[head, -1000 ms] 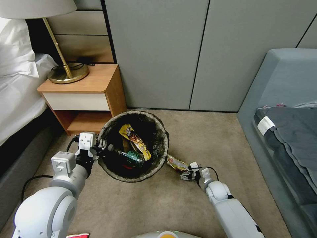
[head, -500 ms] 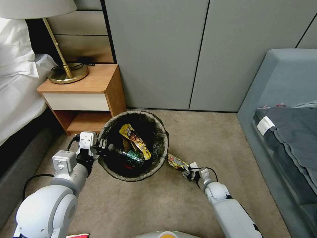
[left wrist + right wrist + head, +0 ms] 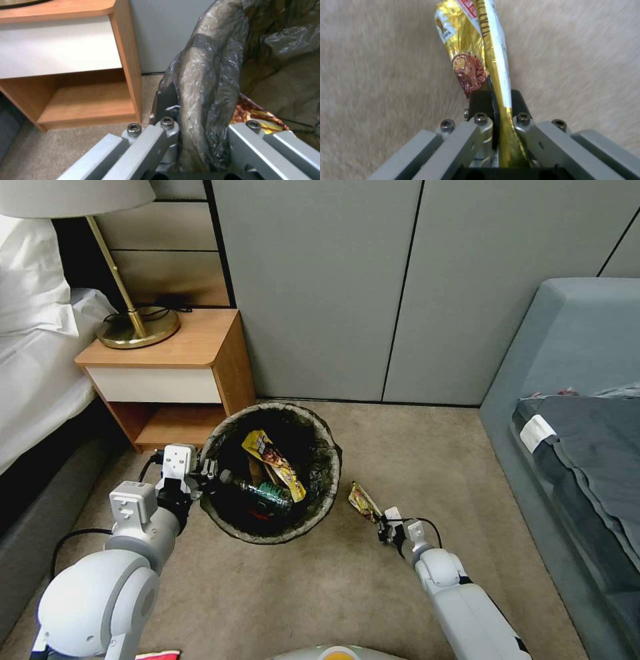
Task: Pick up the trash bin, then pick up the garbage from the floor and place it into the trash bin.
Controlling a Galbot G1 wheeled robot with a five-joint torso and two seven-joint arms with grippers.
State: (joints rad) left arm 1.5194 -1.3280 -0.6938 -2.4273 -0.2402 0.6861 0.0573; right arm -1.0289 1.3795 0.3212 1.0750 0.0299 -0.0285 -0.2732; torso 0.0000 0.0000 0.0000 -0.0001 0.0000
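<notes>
With our left gripper [image 3: 208, 472] clamped on the trash bin [image 3: 271, 475] rim beside the nightstand [image 3: 170, 373], our right gripper [image 3: 381, 527] has just pinched the yellow wrapper [image 3: 364, 501] down at the carpet [image 3: 333, 580], just beside the bin.

No whole word can be read. The gold snack wrapper [image 3: 476, 50] clamped in the right gripper [image 3: 495, 100] carries small dark lettering on a white patch near its upper end, too blurred to make out, along with red print at its top edge and a line of brown characters running down its white fold, none of them legible. The wrapper [image 3: 273, 463] and the bottle's green label [image 3: 272, 493] inside the trash bin [image 3: 330, 473] show print too small to read.
</notes>
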